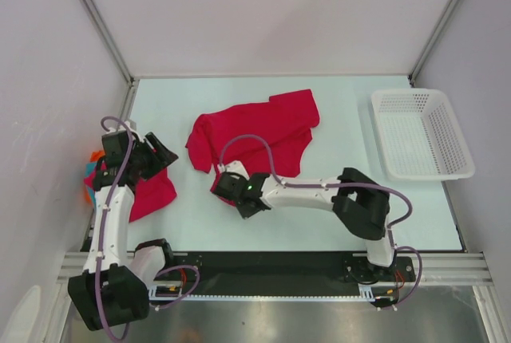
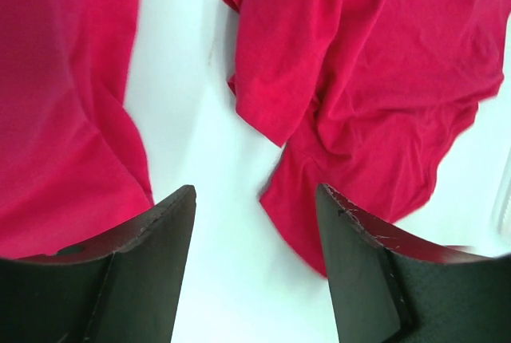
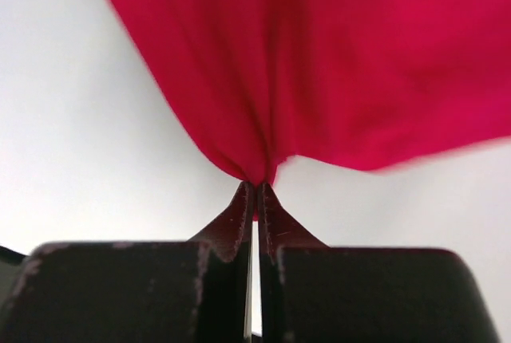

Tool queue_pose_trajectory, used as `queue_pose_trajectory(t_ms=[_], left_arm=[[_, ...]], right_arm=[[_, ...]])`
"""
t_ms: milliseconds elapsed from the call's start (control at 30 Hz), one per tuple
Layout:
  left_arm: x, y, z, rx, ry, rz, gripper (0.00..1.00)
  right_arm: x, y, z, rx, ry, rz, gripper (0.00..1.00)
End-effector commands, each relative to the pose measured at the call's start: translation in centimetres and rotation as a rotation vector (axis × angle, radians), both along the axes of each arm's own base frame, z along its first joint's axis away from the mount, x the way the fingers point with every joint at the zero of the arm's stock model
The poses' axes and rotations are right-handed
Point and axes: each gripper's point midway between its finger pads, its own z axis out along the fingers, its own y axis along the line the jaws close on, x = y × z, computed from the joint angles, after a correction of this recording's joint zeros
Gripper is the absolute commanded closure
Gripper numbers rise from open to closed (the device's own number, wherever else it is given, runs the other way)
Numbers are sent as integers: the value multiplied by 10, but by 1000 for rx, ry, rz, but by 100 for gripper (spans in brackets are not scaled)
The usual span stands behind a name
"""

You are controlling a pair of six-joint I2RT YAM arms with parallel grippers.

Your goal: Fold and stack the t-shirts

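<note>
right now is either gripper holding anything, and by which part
The right gripper is shut on the near edge of the crumpled red t-shirt, pinching a small fold. The left gripper is open and holds nothing.

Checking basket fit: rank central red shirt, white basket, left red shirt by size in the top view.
Central crumpled crimson t-shirt and white plastic mesh basket: about alike.
Then left crimson cloth shirt, partly hidden.
</note>
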Motion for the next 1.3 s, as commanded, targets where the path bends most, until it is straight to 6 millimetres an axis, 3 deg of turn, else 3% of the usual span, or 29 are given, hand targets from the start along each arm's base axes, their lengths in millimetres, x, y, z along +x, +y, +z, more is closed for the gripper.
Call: queue_pose_trajectory(t_ms=[0,33,167,267,333,433,600,967,1267], left_arm=[[4,-18,-11,-71,10,-133,33],[4,-21,-13,-82,18,-146,33],[4,-32,-25,-141,28,-193,33],[4,-39,-30,-184,35,-221,33],[4,-42,-34,-199,45,-226,33],[6,-49,-34,-221,44,-242,32],[8,-62,-40,-234,61,-287,30],[8,-102,-65,-186,171,-374,30],[13,-104,-79,43,254,-297,29]], right_arm=[[44,-52,132,29,-237,-105,100],[56,-55,173,70,-321,-134,100],[63,-88,283,203,-491,-204,100],[62,-122,332,245,-599,-285,100],[63,-143,346,260,-640,-330,100],[72,-156,328,231,-595,-357,100],[72,-148,304,199,-549,-344,100],[78,-162,317,204,-587,-369,100],[82,-191,338,218,-629,-419,100]])
